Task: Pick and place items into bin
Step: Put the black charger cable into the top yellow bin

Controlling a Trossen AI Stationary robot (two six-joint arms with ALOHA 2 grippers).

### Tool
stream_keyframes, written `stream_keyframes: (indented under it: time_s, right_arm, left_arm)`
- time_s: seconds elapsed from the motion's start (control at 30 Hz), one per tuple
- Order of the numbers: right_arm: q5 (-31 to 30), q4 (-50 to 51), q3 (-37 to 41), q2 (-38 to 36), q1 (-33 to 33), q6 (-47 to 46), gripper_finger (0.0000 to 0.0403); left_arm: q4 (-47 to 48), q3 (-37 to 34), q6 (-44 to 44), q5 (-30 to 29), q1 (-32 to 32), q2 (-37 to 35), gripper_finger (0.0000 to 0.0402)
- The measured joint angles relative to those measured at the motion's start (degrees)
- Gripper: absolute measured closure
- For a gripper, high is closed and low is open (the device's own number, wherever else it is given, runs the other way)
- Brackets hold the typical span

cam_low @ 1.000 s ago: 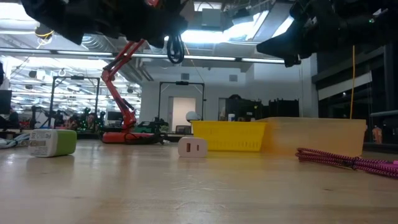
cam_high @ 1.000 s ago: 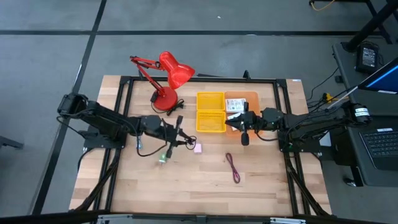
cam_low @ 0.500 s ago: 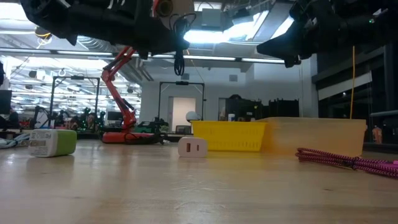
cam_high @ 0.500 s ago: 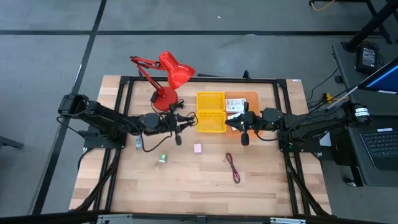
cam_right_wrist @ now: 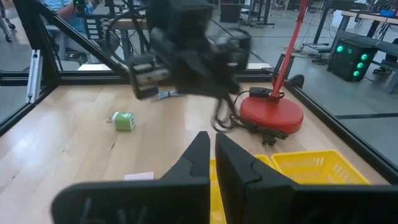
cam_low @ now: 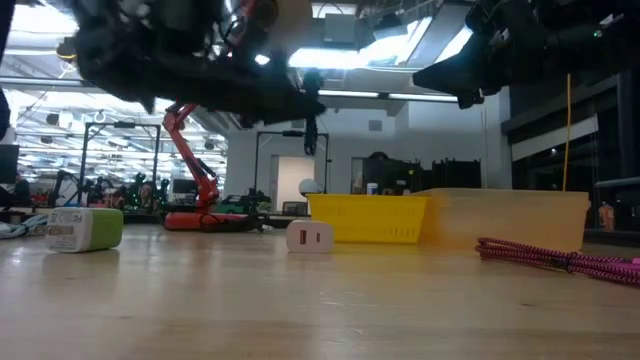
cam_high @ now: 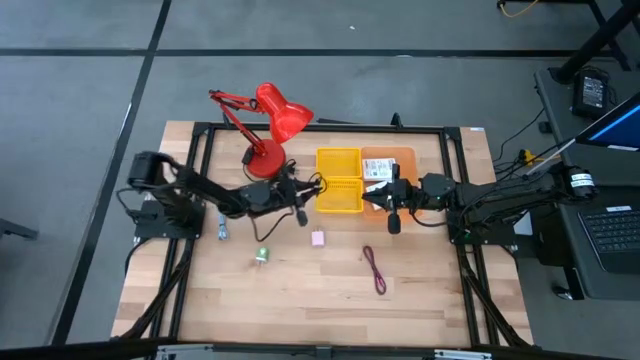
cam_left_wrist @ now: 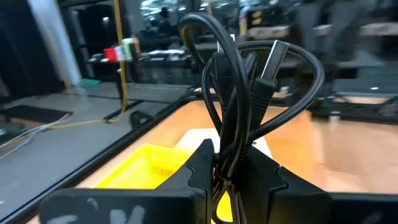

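My left gripper (cam_high: 298, 198) hangs in the air just left of the yellow bin (cam_high: 338, 181), shut on a bundled black cord (cam_left_wrist: 231, 106) with a USB plug (cam_left_wrist: 272, 62). In the low view the cord (cam_low: 312, 140) dangles under the arm. My right gripper (cam_high: 382, 197) is shut and holds nothing; it hovers by the orange bin (cam_high: 400, 160), where white packets (cam_high: 377, 168) lie. The pink block (cam_high: 318, 238), the green piece (cam_high: 262, 256) and the maroon cord (cam_high: 375, 268) lie flat on the wooden table. My left gripper pinches several strands of the looped black cord (cam_left_wrist: 225, 163) between its two fingers (cam_left_wrist: 200, 163), coming from the table's left. The loops and the plug stick out past the fingertips. The bundle is lifted clear of the table.
A red desk lamp (cam_high: 272, 125) stands on its round base (cam_right_wrist: 270, 112) at the far edge, close behind my left gripper. The yellow bin (cam_low: 370, 217) and the orange bin (cam_low: 510, 218) sit side by side. Bare wood stretches along the near edge.
My left gripper has moved toward the table's right and far edge, toward the yellow bin, carrying the black cord with it, still shut on it. The cord has swung along below the arm.
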State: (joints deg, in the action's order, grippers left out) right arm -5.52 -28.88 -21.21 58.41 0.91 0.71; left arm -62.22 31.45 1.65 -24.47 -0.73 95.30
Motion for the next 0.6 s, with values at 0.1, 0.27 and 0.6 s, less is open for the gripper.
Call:
stream_keyframes:
  time_s: [0.1, 0.27, 0.6]
  right_arm:
    - [0.00, 0.04, 0.00, 0.00, 0.00, 0.00, 0.0393]
    - [-0.01, 0.07, 0.00, 0.00, 0.00, 0.81, 0.0393]
    - [-0.01, 0.59, 0.00, 0.00, 0.00, 1.53, 0.0393]
  left_arm:
    - [0.78, 3.64, 0.23, -0.02, -1.64, 3.59, 0.0359]
    - [6.68, 10.46, 3.77, 0.19, -3.54, 7.71, 0.0359]
    - [21.82, 21.67, 5.14, 3.93, -9.28, 11.36, 0.0359]
